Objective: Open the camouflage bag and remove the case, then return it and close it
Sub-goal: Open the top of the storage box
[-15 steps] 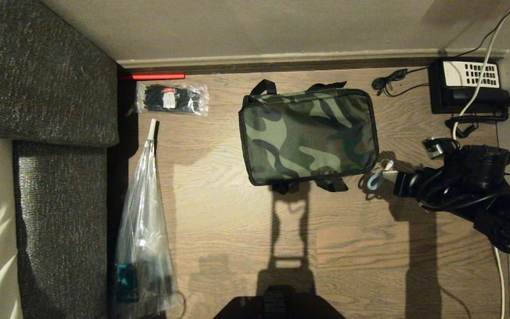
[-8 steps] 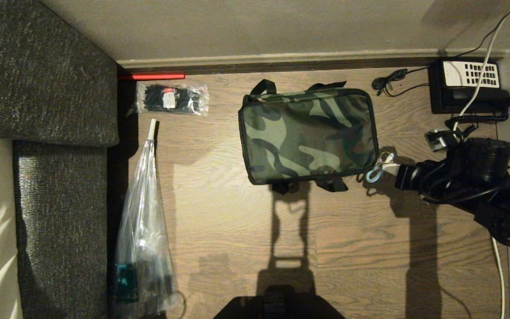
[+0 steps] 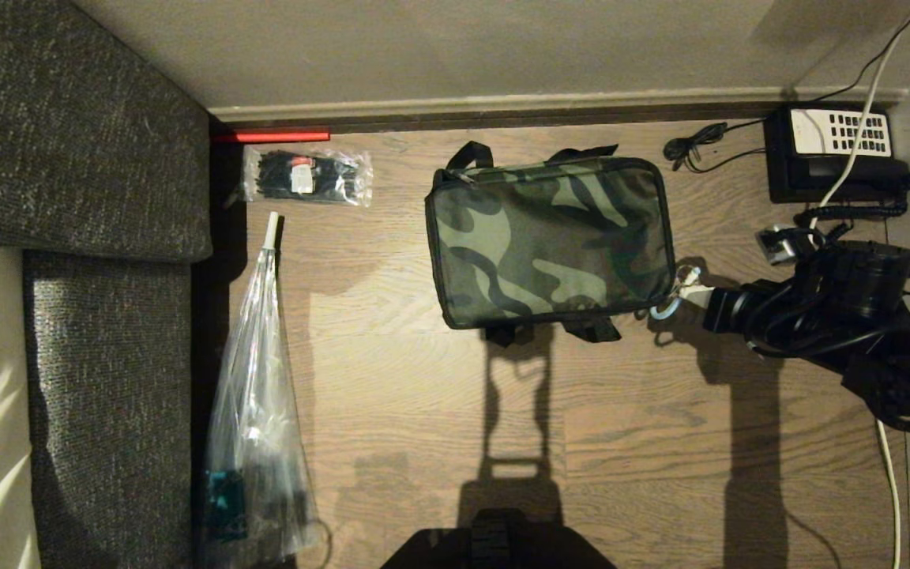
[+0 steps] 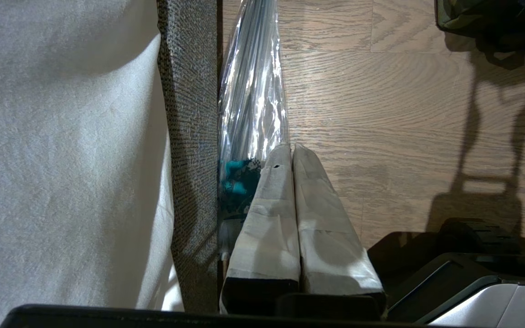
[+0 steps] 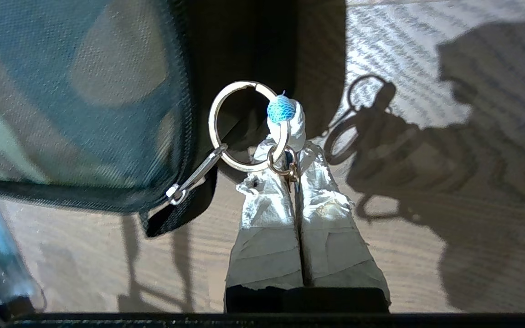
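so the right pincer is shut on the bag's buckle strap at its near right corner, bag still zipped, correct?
Not the strap. The right wrist view shows the right pincer shut on the key ring hooked to the zipper pull. The rest holds: near right corner, bag still zipped.

The bag (image 3: 550, 241) lay flat on the wooden floor near the wall, zipped shut, its green camouflage top facing up, black trim round the edges and black straps poking out front and back. A metal ring (image 5: 244, 127) hung from its zipper pull.
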Robot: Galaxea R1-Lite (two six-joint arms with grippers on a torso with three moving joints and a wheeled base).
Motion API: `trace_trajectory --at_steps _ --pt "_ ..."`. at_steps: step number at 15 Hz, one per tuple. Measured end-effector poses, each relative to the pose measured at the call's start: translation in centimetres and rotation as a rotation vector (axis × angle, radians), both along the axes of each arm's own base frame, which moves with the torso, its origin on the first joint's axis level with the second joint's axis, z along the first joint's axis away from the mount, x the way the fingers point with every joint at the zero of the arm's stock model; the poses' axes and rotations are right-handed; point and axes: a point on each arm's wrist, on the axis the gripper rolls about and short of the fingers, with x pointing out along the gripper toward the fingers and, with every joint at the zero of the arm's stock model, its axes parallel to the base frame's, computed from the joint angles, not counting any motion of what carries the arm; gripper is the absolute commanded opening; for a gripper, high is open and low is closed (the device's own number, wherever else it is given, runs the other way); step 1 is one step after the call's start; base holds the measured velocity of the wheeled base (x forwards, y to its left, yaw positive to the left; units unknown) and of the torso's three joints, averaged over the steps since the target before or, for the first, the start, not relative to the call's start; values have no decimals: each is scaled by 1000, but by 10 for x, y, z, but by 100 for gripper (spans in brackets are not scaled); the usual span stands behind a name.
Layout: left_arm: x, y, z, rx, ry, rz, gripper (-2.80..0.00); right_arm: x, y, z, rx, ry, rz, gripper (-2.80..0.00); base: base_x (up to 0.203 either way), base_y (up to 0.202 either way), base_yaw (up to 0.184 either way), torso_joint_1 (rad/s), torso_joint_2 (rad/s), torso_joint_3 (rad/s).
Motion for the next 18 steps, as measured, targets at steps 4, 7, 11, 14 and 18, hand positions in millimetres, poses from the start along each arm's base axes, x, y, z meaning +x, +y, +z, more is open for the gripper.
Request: trace_trajectory --at_steps 4,7,11,14,18 --pt "0 0 0 0 0 0 -280 9 -3 4 3 -10 -9 -280 0 0 0 0 0 0" --pt "0 0 0 0 0 0 -280 17 -4 10 7 -29 -11 -280 0 0 0 0 0 0" --pt "0 0 0 0 0 0 -280 26 -4 17 16 -62 11 -280 0 0 0 0 0 0" --pt "0 0 0 0 0 0 -280 28 -4 19 34 -59 25 -280 0 0 0 0 0 0" --pt "0 0 0 0 0 0 -280 32 -3 25 56 -75 24 -280 0 0 0 0 0 0"
